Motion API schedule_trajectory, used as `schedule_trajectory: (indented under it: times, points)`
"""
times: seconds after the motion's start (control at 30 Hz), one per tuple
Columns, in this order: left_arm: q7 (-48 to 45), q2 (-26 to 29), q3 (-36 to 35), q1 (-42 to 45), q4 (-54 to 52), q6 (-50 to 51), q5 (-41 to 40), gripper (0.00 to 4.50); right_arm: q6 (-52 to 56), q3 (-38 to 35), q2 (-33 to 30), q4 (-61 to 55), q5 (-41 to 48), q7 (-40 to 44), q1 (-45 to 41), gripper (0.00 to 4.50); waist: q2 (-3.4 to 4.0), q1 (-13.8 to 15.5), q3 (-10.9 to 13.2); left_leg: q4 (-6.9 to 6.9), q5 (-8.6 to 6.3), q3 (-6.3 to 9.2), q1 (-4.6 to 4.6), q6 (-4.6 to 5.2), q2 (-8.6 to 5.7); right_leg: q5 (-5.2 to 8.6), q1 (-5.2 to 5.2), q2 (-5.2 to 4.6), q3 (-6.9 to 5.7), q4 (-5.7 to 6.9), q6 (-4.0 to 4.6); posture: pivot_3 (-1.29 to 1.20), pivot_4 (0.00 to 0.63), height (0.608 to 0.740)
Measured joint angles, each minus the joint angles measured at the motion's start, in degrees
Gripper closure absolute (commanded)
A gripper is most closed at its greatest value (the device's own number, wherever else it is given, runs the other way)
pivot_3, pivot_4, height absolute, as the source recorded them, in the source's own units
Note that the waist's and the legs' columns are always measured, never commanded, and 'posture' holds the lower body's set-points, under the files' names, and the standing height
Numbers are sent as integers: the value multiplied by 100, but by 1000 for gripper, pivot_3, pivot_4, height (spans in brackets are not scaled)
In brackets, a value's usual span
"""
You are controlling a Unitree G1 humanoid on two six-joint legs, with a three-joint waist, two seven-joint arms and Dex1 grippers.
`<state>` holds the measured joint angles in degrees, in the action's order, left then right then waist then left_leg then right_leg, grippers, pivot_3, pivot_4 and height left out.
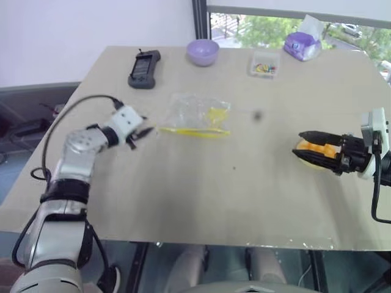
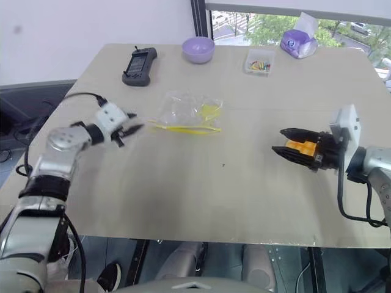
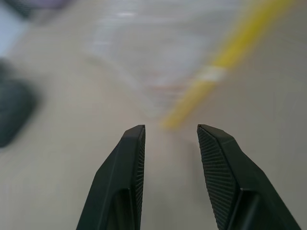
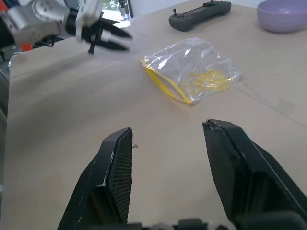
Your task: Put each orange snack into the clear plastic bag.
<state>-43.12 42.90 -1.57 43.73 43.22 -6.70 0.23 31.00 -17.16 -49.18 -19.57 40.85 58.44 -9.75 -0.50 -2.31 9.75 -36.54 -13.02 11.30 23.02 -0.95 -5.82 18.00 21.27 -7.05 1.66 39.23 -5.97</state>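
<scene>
An orange snack (image 1: 316, 147) lies on the table at the right. My right gripper (image 1: 299, 145) hovers over it, so the snack shows between the two black fingers from above. The right wrist view shows those fingers (image 4: 230, 158) apart with bare table between them, so this gripper is open and empty. The clear plastic bag (image 1: 194, 113) lies flat at mid-table, its yellow strip (image 1: 195, 131) towards me. My left gripper (image 1: 145, 132) is just left of the bag's yellow edge, slightly above the table, open with nothing between its fingers (image 3: 218, 158).
Along the far edge of the table (image 1: 183, 201) stand a black handheld controller (image 1: 145, 68), a purple bowl (image 1: 203, 52), a small clear box of colourful bits (image 1: 264, 66) and a purple packet (image 1: 302, 43). Bare table lies between the bag and the snack.
</scene>
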Motion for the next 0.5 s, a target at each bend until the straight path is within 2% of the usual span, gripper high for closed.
schedule_trajectory:
  times: [0.13,0.3,0.5]
  points:
    - [394,-587,-676,694,806,871,-612,2661,-1,-8,8,-52,2,-31,40,1960,-2,10,-2,-14,1,3,10,-1,-6,0,-1,-5,-6,0,-1,0,150,740]
    - [675,-1456,-745,966,1647,1743,-783,2661,-1,-15,14,-85,8,-82,67,1960,-20,-30,-3,-72,1,14,81,-2,-8,0,53,0,-17,41,0,0,150,740]
    - [1129,-1737,-781,1484,1984,2466,-821,2661,-4,-18,18,-96,11,-143,75,1960,-32,-5,-16,-83,1,12,63,-1,-11,0,38,-3,-16,57,-1,0,150,740]
